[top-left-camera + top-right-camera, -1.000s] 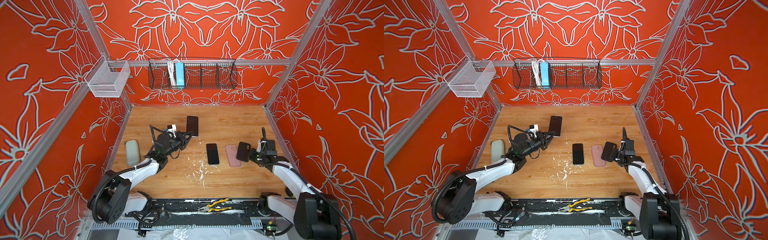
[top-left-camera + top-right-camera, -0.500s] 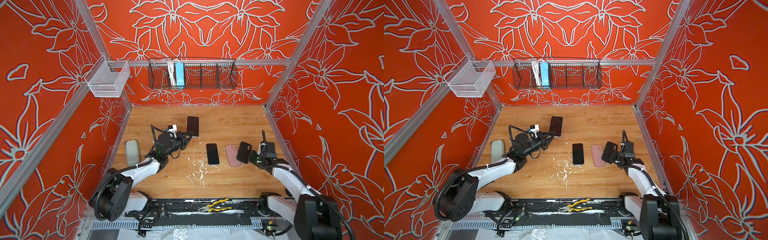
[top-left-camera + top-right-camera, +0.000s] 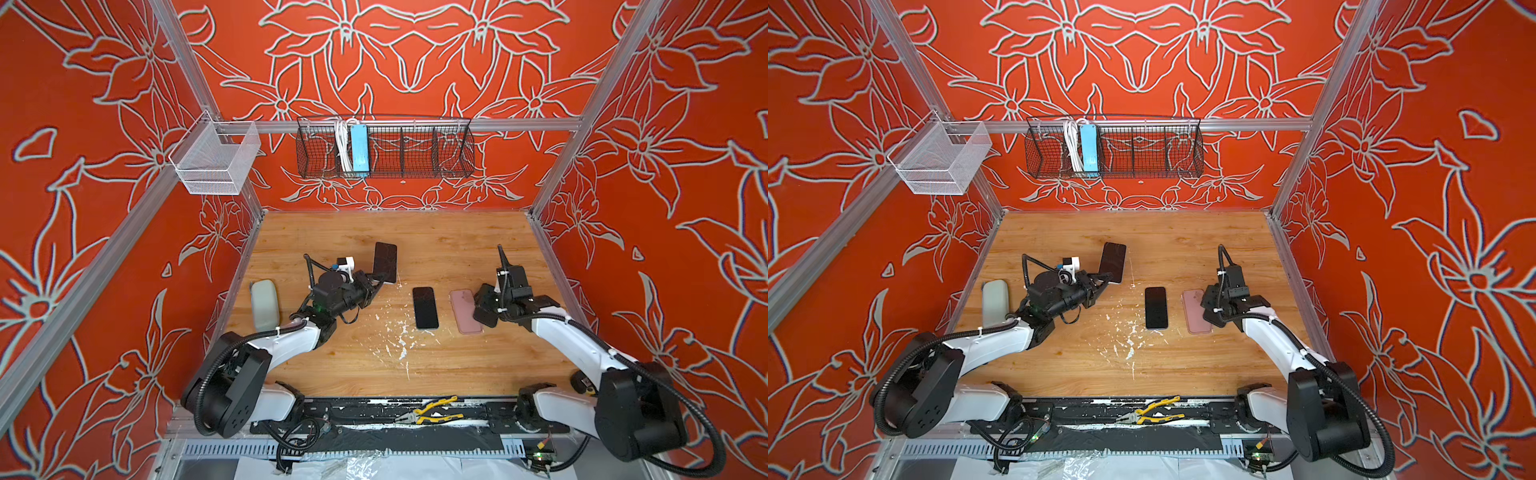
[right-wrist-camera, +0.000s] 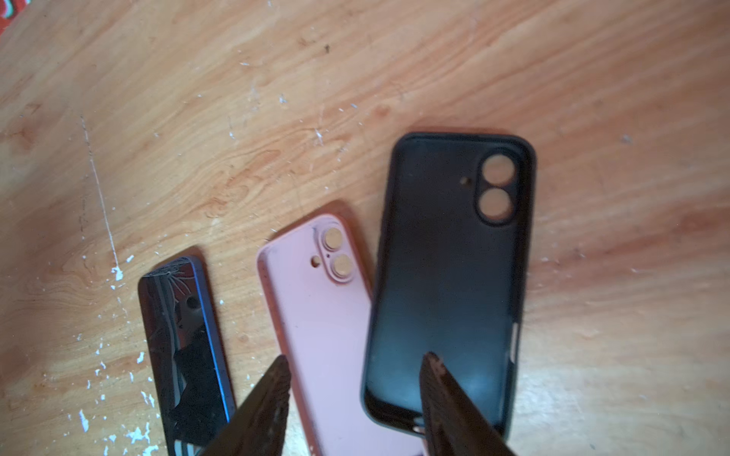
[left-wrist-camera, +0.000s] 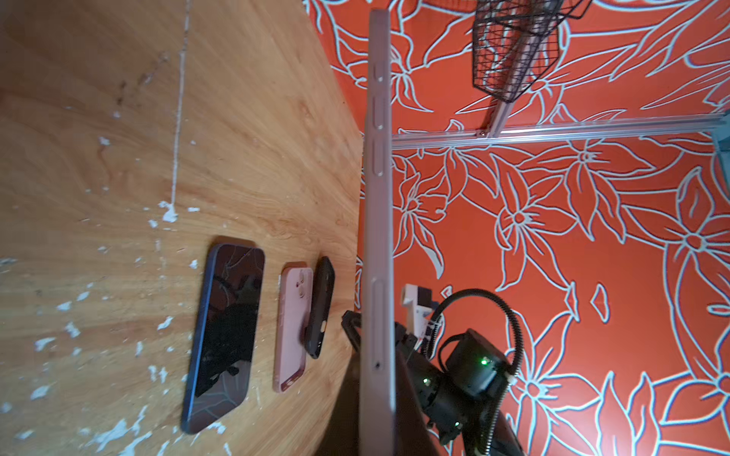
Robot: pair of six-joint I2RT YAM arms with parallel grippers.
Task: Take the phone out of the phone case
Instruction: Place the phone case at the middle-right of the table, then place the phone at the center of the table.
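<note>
My left gripper (image 3: 380, 282) is shut on the near end of a phone (image 3: 385, 262) and holds it roughly level above the table, left of centre. In the left wrist view the phone's pale pink side edge (image 5: 378, 197) rises straight from the jaws. The dusty-pink phone case (image 3: 464, 306) (image 4: 324, 316) lies flat and empty, right of centre. A black case (image 4: 446, 276) lies inside-up with one long edge over the pink case. My right gripper (image 4: 355, 359) hovers open just above both cases with nothing between its fingers. In both top views it covers most of the black case.
A second dark phone (image 3: 425, 307) with a blue frame and cracked screen lies left of the pink case. A pale grey slab (image 3: 264, 304) lies by the left wall. Pliers (image 3: 432, 411) rest on the front rail. A black wire basket (image 3: 384, 147) hangs on the back wall.
My right gripper has opened and let go of the black case, which has dropped to lie against the pink case. The left gripper and its phone have come down a little.
</note>
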